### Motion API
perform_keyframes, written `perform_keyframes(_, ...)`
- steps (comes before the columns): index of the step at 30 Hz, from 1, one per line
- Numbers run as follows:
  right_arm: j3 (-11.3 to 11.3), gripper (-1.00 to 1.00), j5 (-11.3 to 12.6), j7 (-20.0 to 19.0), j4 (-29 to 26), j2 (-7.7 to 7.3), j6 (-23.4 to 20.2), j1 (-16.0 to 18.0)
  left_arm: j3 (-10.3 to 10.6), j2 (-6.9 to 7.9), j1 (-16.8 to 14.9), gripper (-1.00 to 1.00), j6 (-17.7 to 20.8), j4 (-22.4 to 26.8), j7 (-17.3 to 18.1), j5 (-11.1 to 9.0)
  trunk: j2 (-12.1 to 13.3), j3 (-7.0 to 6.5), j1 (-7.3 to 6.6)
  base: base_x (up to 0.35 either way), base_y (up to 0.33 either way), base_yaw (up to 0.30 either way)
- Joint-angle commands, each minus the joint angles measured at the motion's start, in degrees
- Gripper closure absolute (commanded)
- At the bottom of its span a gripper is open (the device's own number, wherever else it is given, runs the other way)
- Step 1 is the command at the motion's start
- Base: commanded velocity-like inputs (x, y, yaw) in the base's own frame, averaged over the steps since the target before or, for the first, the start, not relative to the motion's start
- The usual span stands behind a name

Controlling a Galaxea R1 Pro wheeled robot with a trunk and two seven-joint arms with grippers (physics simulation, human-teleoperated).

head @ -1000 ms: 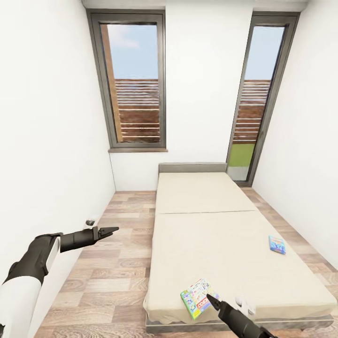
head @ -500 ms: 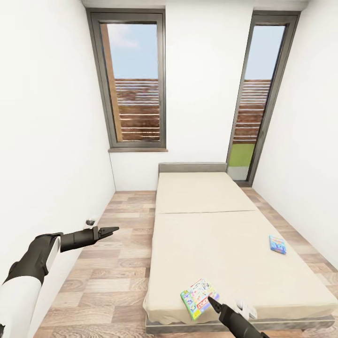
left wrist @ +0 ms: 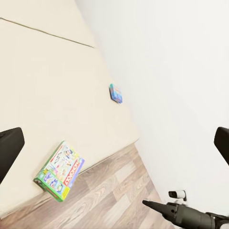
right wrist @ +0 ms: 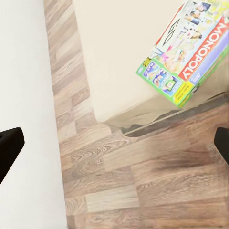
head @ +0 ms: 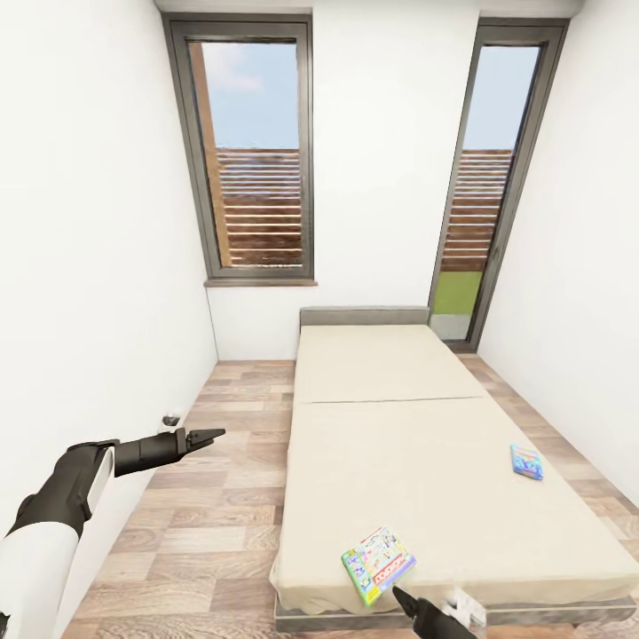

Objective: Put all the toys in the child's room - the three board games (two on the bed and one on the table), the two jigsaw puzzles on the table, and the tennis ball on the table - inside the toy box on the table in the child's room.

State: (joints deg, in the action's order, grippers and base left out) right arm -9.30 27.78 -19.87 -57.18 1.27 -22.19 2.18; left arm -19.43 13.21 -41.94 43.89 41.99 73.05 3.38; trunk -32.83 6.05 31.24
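The white-green board game (head: 378,564) lies flat on the bed (head: 417,461) at its near corner, about 6 o'clock in the head view, its edge reaching the mattress rim. The smaller blue board game (head: 525,461) rests well apart near the bed's far side edge, at about 4 o'clock. The right end effector (head: 399,598) hovers just beside the white-green box, fingers spread wide. The left end effector (head: 211,434) hangs over the wooden floor (head: 204,524) at 8 o'clock, fingers also spread wide apart.
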Motion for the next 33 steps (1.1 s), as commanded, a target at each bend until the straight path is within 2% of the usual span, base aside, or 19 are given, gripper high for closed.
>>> perform_keyframes(1, -0.27, -1.0, -0.25, -0.17, 1.9, 0.03, 0.37, 0.23, -0.18, -0.03, -0.07, -1.0, 0.59, 0.02, 0.38, 0.37, -0.52, 0.29, 0.25, 0.0, 0.0, 0.0)
perform_keyframes(5, -0.41, -1.0, -2.63, -0.37, 8.58, 0.0, 5.03, 2.05, -0.11, -0.05, -0.07, -1.0, 0.59, 0.02, 0.37, 0.32, -2.12, 1.01, 1.13, 0.0, 0.0, 0.0)
perform_keyframes(9, -0.72, -1.0, -3.38, -0.8, 12.34, -0.03, 6.98, 3.61, -0.16, -0.03, -0.07, -1.0, 0.59, 0.02, 0.35, 0.37, -3.73, 1.73, 2.01, 0.0, 0.0, 0.0)
perform_keyframes(13, -0.86, -1.0, -3.55, -0.53, 13.3, 0.05, 9.27, 3.97, -0.13, -0.03, -0.07, -1.0, 0.58, 0.02, 0.35, 0.33, -5.33, 2.45, 2.88, 0.0, 0.0, 0.0)
perform_keyframes(19, -0.91, -1.0, -3.21, -0.21, 16.61, 0.25, 19.45, 4.03, -0.02, -0.1, -0.07, -1.0, 0.51, 0.02, 0.28, 0.31, -7.74, 3.53, 4.2, 0.0, 0.0, 0.0)
perform_keyframes(24, -1.0, -1.0, -2.78, -1.01, 17.56, 0.12, 22.69, 4.04, 0.0, -0.11, -0.07, -1.0, 0.5, 0.02, 0.22, 0.34, -9.74, 4.42, 5.3, 0.0, 0.0, 0.0)
perform_keyframes(26, -1.1, -1.0, -2.38, -2.22, 17.93, 0.08, 22.95, 4.05, 0.0, -0.12, -0.07, -1.0, 0.5, 0.02, 0.21, 0.37, -10.55, 4.78, 5.74, 0.0, 0.0, 0.0)
perform_keyframes(30, -1.95, -1.0, 0.38, -7.91, 21.08, -0.37, 22.78, 4.2, 0.0, -0.12, -0.07, -1.0, 0.48, 0.02, 0.18, 0.36, -12.15, 5.5, 6.62, 0.0, 0.0, 0.0)
perform_keyframes(33, -2.36, -1.0, 2.86, -11.67, 24.07, -2.18, 21.4, 4.52, 0.06, -0.25, -0.07, -1.0, 0.48, 0.02, -0.06, 0.38, -13.35, 6.04, 7.28, 0.0, 0.0, 0.0)
